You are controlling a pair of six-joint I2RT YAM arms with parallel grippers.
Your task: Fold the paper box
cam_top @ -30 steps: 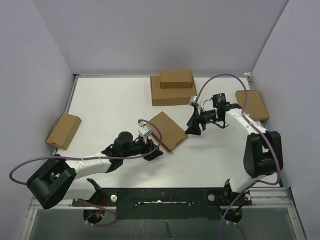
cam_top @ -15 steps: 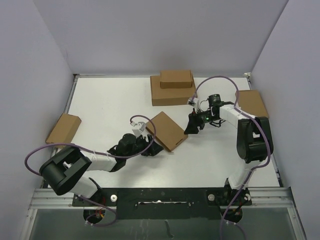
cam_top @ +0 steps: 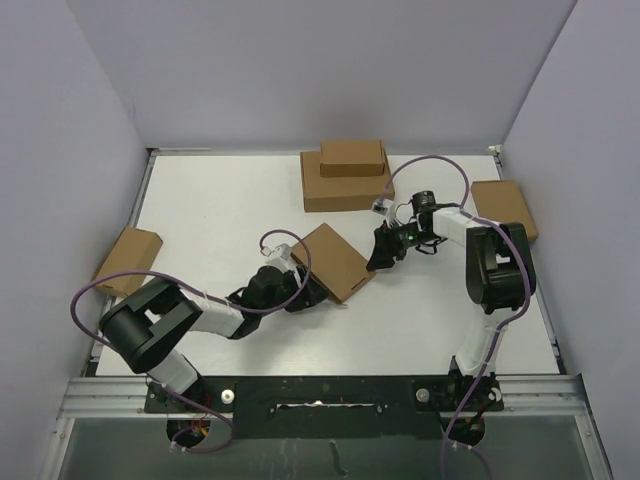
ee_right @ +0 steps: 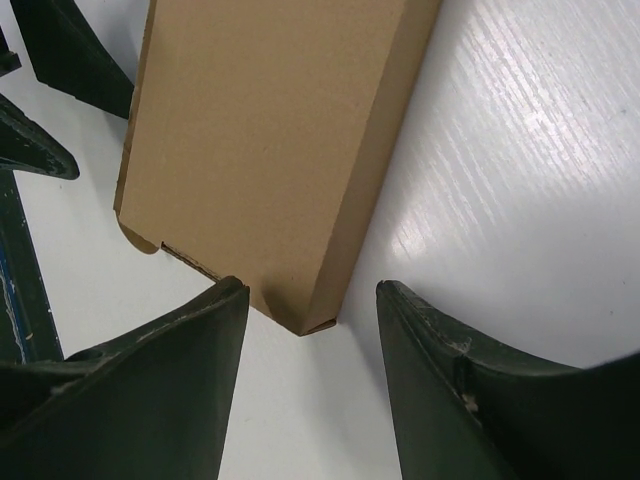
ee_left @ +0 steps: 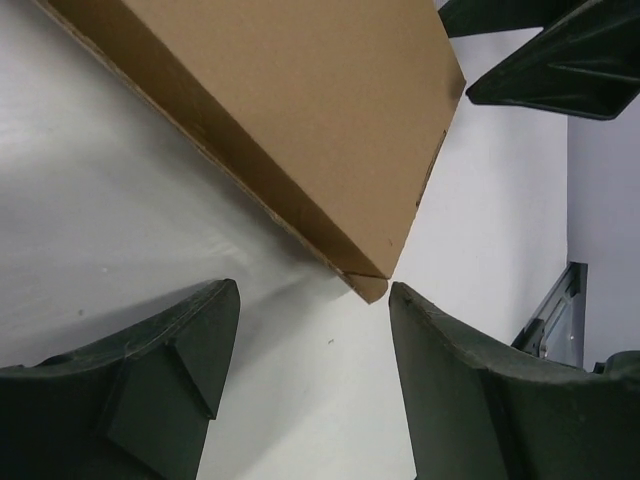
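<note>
Brown corrugated cardboard made up the paper box (cam_top: 335, 262), which lay closed and flat near the middle of the desk (cam_top: 200, 200), turned at an angle to its edges. We saw the left end effector (ee_left: 310, 325) standing wide around the box's nearest corner, both fingers clear of the cardboard and holding nothing. The right end effector (ee_right: 310, 300) stood wide as well, with another corner, on the side toward the desk's right edge, between its fingers, and it too gripped nothing.

We judged the main risk to be sliding. The box looked light and the desk smooth, so with neither side clamped, a push from one arm could skate or spin it away from the other. Closing hard on a corner could crush the thin board. A small rounded tab (ee_right: 140, 238) poked out at one corner in the right wrist view, and we thought a finger could snag it and lift the lid. With only the box separating the two end effectors, we also thought they could collide.
</note>
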